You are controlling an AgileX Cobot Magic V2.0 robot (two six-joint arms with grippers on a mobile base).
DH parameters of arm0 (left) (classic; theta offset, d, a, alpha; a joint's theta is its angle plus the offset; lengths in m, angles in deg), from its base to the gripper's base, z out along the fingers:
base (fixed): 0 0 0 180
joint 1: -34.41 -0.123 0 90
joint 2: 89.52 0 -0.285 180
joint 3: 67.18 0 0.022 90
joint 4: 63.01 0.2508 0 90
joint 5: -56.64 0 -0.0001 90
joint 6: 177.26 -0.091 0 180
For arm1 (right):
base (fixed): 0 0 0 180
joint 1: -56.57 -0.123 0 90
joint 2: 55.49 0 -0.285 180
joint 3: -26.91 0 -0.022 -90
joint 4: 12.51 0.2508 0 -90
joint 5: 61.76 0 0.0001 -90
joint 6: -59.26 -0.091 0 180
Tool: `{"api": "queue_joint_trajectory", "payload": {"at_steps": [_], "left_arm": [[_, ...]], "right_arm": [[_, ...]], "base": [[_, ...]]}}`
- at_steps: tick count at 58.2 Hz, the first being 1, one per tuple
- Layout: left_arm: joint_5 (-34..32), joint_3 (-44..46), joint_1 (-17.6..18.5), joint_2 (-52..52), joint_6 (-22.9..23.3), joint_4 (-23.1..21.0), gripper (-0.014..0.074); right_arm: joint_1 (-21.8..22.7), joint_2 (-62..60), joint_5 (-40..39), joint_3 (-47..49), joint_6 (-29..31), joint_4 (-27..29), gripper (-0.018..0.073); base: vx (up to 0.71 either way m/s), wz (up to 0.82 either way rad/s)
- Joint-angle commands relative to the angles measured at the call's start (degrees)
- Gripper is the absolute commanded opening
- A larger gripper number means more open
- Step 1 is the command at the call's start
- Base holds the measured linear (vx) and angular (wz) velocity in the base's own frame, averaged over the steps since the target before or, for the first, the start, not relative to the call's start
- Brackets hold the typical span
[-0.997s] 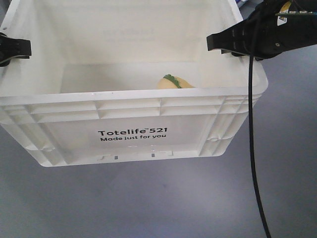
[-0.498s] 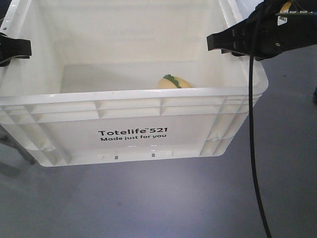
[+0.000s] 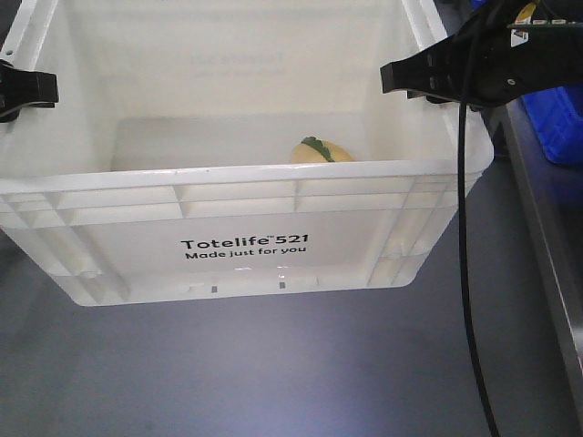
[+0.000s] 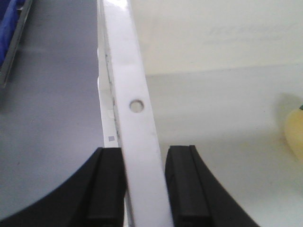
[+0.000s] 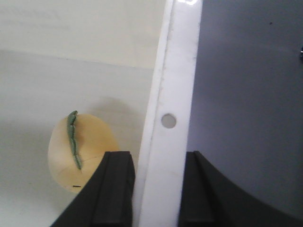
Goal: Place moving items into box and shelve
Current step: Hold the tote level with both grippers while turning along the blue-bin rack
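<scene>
The white box (image 3: 237,191), printed "Totelife 521", hangs above the grey floor, held by both arms. My left gripper (image 3: 25,91) is shut on its left rim (image 4: 133,85), one finger on each side of the rim. My right gripper (image 3: 412,80) is shut the same way on the right rim (image 5: 173,80). Inside, on the box floor near the right wall, lies a yellow-orange plush fruit (image 3: 321,150) with a green leaf. The same plush (image 5: 78,151) shows just left of the inner finger of the right gripper (image 5: 158,189). A pale edge of the plush (image 4: 296,135) shows far right of the left gripper (image 4: 144,189).
A blue plastic bin (image 3: 560,118) sits on a grey metal shelf edge (image 3: 539,237) at the right, close to the box's right corner. Another blue bin (image 4: 12,21) shows at the top left of the left wrist view. Grey floor lies below the box.
The box stays gripped at the same place in view while the background shifts. The blue bin and shelf edge have come into view on the right.
</scene>
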Motion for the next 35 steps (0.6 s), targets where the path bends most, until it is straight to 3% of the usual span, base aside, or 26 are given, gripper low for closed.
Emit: {"api": "queue_joint_trajectory", "payload": {"at_steps": [1, 17, 35], "left_arm": [[-9.28, 2.44, 0.25, -2.13, -1.71, 1.12, 0.0056], [-9.28, 2.44, 0.25, -2.13, -1.71, 1.12, 0.0056], [-9.28, 2.44, 0.25, -2.13, -1.71, 1.12, 0.0056]], "right_arm": [[0.40, -2.77, -7.04, 2.62, 0.86, -3.81, 0.0110], [0.40, -2.77, -7.04, 2.62, 0.86, -3.81, 0.0110], [0.40, -2.63, -7.09, 2.62, 0.86, -3.81, 0.0110]], "base": [[0.15, -0.47], [0.16, -0.37], [0.19, -0.16]]}}
